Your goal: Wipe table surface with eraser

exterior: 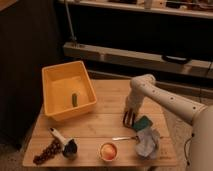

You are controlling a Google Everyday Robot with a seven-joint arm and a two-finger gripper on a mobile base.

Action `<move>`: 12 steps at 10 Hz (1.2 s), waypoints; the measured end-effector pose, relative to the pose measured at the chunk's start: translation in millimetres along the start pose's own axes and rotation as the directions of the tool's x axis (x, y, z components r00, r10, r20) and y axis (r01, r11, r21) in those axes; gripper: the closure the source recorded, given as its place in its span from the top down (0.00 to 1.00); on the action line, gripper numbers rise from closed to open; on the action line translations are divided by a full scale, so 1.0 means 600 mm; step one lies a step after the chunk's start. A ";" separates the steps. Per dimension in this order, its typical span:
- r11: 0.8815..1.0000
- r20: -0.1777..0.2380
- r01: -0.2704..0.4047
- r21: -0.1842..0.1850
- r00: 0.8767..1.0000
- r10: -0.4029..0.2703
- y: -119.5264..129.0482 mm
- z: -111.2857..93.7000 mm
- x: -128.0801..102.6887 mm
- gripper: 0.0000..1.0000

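Extends a white rounded arm (170, 101) in from the lower right edge, bent sharply at a bulky elbow joint (143, 84). Points the dark two-finger gripper (129, 118) straight down, just beside the teal rectangular eraser (142, 123).

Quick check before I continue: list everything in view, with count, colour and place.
table: 1, light wood, centre
bin: 1, yellow, table's rear left
small object: 1, green, inside bin
grapes: 1 bunch, dark red, front left
brush: 1, white handle, dark head, beside grapes
cup: 1, orange, front middle
spoon: 1, silvery, left of cloth
teal block: 1, likely the eraser, right of gripper
cloth: 1, grey-blue, crumpled, front right
arm: 1, white, reaching from right
gripper: 1, dark, low over table beside teal block
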State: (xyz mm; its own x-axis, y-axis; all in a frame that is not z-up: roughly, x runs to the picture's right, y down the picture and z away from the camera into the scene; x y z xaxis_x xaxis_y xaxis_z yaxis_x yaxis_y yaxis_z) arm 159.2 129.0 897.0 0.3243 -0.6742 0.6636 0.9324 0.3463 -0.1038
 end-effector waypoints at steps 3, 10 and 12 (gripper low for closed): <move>1.000 -0.020 -0.017 0.007 1.000 0.017 -0.022 -0.024 0.095 0.00; 0.985 -0.003 0.118 0.129 0.993 -0.118 -0.210 0.001 0.115 0.00; 0.969 -0.003 0.186 0.161 0.982 -0.188 -0.255 0.009 0.065 0.00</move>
State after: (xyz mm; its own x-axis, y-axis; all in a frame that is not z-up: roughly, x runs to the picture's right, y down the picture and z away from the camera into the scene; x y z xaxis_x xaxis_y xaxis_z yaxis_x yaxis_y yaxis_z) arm 28.6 53.3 942.6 0.1440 -0.7294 0.6687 0.9383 0.3154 0.1420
